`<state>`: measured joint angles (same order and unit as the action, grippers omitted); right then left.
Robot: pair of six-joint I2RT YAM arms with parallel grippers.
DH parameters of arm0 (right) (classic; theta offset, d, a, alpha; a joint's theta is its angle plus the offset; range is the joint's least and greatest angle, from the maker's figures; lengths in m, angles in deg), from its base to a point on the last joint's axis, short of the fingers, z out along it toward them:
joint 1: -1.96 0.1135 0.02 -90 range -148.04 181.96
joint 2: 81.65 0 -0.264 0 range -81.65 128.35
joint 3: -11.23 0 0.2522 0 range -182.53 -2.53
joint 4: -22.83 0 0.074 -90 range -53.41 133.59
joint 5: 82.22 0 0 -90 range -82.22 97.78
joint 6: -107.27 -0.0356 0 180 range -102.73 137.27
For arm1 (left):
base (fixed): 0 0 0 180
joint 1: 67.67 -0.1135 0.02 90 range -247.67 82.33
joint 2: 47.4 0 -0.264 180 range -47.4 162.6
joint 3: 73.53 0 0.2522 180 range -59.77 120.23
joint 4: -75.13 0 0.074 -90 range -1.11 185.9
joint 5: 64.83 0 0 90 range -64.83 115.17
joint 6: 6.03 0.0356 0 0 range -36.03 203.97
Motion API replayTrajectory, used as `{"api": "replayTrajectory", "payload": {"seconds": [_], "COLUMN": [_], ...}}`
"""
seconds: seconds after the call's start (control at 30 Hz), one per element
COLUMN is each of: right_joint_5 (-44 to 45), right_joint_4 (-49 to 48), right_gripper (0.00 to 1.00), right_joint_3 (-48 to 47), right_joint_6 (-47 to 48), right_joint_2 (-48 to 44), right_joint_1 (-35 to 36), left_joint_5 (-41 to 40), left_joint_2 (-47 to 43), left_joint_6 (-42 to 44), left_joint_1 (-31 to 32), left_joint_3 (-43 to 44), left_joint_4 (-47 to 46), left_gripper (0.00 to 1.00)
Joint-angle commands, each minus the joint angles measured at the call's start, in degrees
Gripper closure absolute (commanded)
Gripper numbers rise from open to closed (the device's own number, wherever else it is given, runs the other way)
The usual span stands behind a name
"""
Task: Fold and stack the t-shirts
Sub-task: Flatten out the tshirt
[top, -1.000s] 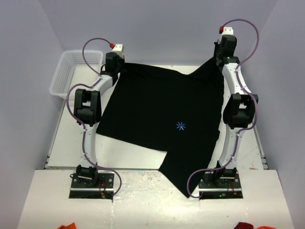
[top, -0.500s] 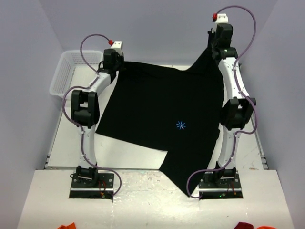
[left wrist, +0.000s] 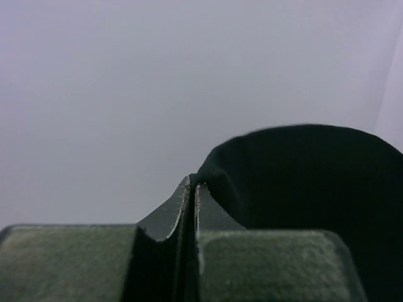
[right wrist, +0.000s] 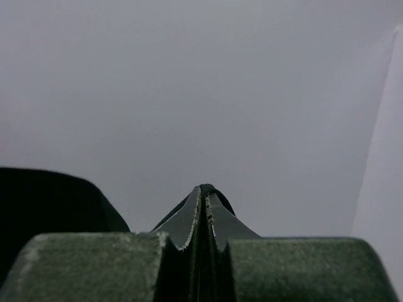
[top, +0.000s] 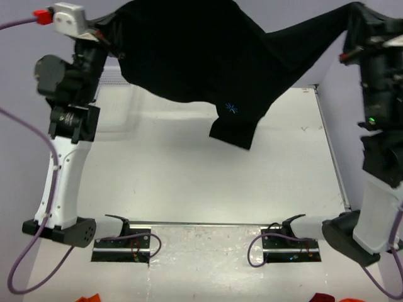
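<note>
One black t-shirt [top: 189, 50] hangs in the air, stretched between my two raised arms above the table. Its lowest corner, below a small blue star mark [top: 232, 108], dangles over the middle of the table. My left gripper [top: 107, 33] is shut on the shirt's upper left edge. In the left wrist view the fingertips [left wrist: 192, 184] pinch the cloth [left wrist: 302, 189], which drapes to the right. My right gripper [top: 356, 19] is shut on the upper right edge. In the right wrist view cloth [right wrist: 217, 189] shows at its closed tips [right wrist: 204, 189]. No other t-shirt is in view.
The white table [top: 189, 176] lies bare below the hanging shirt. The white mesh basket [top: 113, 77] is mostly hidden behind my left arm at the back left. The arm bases [top: 123, 239] sit at the near edge. Red cloth scraps [top: 88, 298] lie at the bottom.
Both arms have swung up from the far edge of the table and lifted the shirt. It lay flat on the table before and now hangs in the air between the grippers.
</note>
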<state>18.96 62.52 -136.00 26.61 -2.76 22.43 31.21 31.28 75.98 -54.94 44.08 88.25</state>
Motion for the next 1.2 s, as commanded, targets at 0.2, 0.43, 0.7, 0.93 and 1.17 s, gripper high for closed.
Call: {"api": "replayTrajectory", "payload": {"seconds": [0.2, 0.43, 0.7, 0.93, 1.17], "right_joint_5": [0.95, -5.26, -10.83, -15.39, -16.11], "right_joint_4": [-1.32, -10.45, -20.73, -24.27, -20.58], "right_gripper": [1.00, 1.00, 1.00, 1.00, 1.00], "right_joint_3": [-9.69, -10.94, -17.61, -19.55, -13.23], "right_joint_6": [4.09, 2.27, -1.26, -6.71, -4.70], "right_joint_2": [3.45, 16.10, 31.31, 31.15, 19.12], "right_joint_1": [1.68, -6.12, -13.87, -19.67, -16.09], "left_joint_5": [1.86, 0.11, 2.22, 9.51, 10.92], "left_joint_2": [10.86, 28.69, 44.71, 47.82, 32.53], "left_joint_6": [1.39, 4.12, 2.98, -4.31, -5.37], "left_joint_1": [0.19, -0.51, -7.62, -12.73, -12.73], "left_joint_3": [20.22, 28.33, 35.97, 41.61, 30.20], "left_joint_4": [12.31, 9.19, 1.70, -4.63, -4.63], "left_gripper": [1.00, 1.00, 1.00, 1.00, 1.00]}}
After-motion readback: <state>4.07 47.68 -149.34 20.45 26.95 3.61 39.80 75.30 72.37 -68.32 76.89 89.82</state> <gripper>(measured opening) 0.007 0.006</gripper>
